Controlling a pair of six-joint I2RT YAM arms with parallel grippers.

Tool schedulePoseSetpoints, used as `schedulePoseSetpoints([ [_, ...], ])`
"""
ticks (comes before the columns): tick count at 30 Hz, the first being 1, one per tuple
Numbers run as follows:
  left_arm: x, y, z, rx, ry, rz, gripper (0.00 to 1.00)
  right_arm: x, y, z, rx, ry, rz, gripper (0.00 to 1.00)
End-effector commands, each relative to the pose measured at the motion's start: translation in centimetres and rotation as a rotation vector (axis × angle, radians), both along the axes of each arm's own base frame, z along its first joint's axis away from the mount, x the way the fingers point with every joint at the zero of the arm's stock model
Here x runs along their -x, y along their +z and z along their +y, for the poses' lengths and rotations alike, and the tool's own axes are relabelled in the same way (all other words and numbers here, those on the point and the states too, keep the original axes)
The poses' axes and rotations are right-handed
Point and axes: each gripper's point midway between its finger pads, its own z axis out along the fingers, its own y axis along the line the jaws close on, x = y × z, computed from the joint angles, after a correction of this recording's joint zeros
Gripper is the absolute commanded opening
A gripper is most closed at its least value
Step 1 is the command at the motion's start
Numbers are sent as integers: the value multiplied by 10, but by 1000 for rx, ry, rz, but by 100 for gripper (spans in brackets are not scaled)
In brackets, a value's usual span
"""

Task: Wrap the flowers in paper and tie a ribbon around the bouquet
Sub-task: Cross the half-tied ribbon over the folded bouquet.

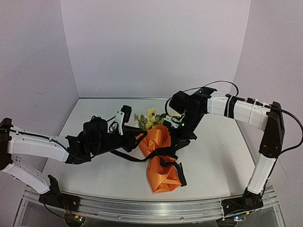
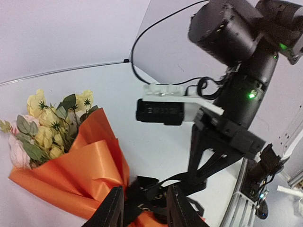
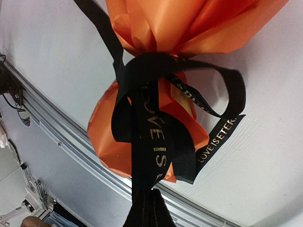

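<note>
Top: bouquet (image 1: 162,165) lay on surface (image 1: 222,161), ribbon (image 1: 163,152) round its waist.
L wrist: left gripper (image 2: 145,190) part-spread short of ribbon knot; not pinching.
R wrist: right gripper (image 3: 144,198) clenched on ribbon strand.

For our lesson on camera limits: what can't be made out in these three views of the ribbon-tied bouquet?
- Stems of the flowers: every view, hidden inside the orange paper.
- The flowers themselves: right wrist view, cut off by the top edge.
- Lettering on the ribbon: right wrist view, folds hide part; top view, too small.
</note>
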Motion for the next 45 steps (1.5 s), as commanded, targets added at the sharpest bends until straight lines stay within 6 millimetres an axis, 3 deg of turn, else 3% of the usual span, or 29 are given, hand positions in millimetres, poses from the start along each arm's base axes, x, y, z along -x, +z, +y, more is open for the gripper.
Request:
schedulePoseSetpoints([
  [1,14,14,-19,-61,-306,-169,34,-9,35,7,-73,33,-114,0],
  [5,36,-5,-38,-137,-531,-313,41,-10,43,22,-129,47,-102,0],
  [10,27,-30,-56,-242,-650,-334,45,-11,52,35,-178,94,-110,0],
  [19,1,-30,-68,-206,-644,-354,49,-9,52,44,-210,126,-83,0],
  [23,5,-34,-76,-171,-700,-331,50,-10,49,45,-205,124,-75,0],
  [27,9,-37,-78,-148,-726,-310,49,-9,46,45,-198,123,-69,0],
  [31,8,-37,-78,-124,-710,-302,32,-8,43,43,-190,120,-60,2],
  [34,9,-39,-76,-112,-705,-284,11,-9,38,39,-164,113,-70,15],
  [37,11,-42,-71,-101,-688,-270,1,-11,34,30,-130,106,-100,34],
  [41,7,-42,-59,-75,-615,-259,0,-10,25,6,-67,109,-181,58],
  [43,4,-41,-51,-53,-590,-241,0,-10,28,-3,-77,102,-242,64],
  [45,3,-40,-43,-39,-574,-225,0,-7,16,-14,-64,83,-271,68],
])
